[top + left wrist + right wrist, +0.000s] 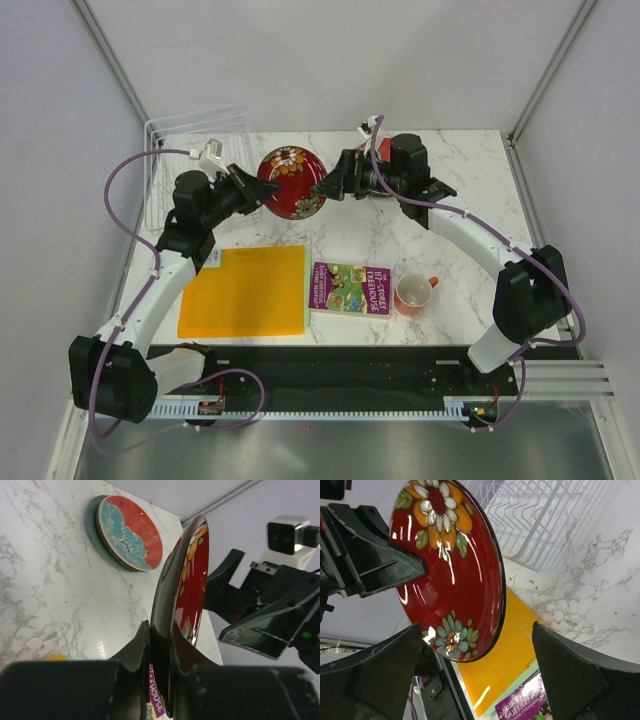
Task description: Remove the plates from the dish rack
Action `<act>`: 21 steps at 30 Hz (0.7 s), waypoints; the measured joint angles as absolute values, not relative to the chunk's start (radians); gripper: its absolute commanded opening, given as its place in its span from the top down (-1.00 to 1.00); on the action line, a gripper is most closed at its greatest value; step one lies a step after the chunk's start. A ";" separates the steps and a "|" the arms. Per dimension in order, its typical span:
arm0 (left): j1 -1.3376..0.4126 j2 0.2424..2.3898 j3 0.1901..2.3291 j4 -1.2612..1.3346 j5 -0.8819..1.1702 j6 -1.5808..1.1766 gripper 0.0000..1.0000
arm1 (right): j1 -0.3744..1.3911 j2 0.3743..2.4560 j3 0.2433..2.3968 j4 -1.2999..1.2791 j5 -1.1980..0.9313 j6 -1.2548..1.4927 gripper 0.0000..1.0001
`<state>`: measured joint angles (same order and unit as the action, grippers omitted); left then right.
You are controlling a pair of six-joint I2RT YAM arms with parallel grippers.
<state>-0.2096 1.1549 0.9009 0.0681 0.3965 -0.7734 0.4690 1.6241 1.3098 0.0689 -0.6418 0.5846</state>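
My left gripper (262, 187) is shut on the rim of the red plate with flower patterns (291, 183) and holds it roughly flat above the table. The left wrist view shows its fingers (141, 645) pinching the plate (192, 575). My right gripper (322, 188) is open at the plate's opposite edge; its jaws stand wide on either side of the plate (447, 565) without touching it. A red plate with a teal patch lies on top of a stack on the table. The dish rack (198, 150) stands at the back left, and no plates show in it.
An orange mat (245, 290) lies front left with a purple book (350, 288) beside it. An orange-red mug (412, 294) stands right of the book. The right arm hides the plate stack in the top view.
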 measured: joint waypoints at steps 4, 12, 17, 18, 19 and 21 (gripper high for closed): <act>-0.233 1.137 0.887 0.145 0.410 -0.820 0.96 | 0.495 1.624 1.290 0.092 -0.641 0.607 -0.31; -0.231 1.100 0.811 0.253 0.443 -0.866 0.05 | 0.497 1.620 1.285 0.114 -0.701 0.684 1.00; -0.239 1.059 0.797 0.192 0.397 -0.839 -0.55 | 0.506 1.615 1.316 0.023 -0.597 0.570 1.00; -0.240 1.045 0.797 0.163 0.380 -0.820 -0.56 | 0.493 1.615 1.323 -0.006 -0.575 0.545 1.00; -0.242 1.036 0.797 0.142 0.361 -0.804 -0.57 | 0.480 1.615 1.328 -0.028 -0.555 0.530 1.00; -0.243 1.002 0.797 0.084 0.305 -0.761 -0.64 | 0.429 1.615 1.339 -0.067 -0.506 0.500 1.00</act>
<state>-0.2432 1.0023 0.7975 0.0841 0.3046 -0.7609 0.4294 1.6150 1.3392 -0.0666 -0.5056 0.4999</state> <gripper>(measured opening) 0.779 0.046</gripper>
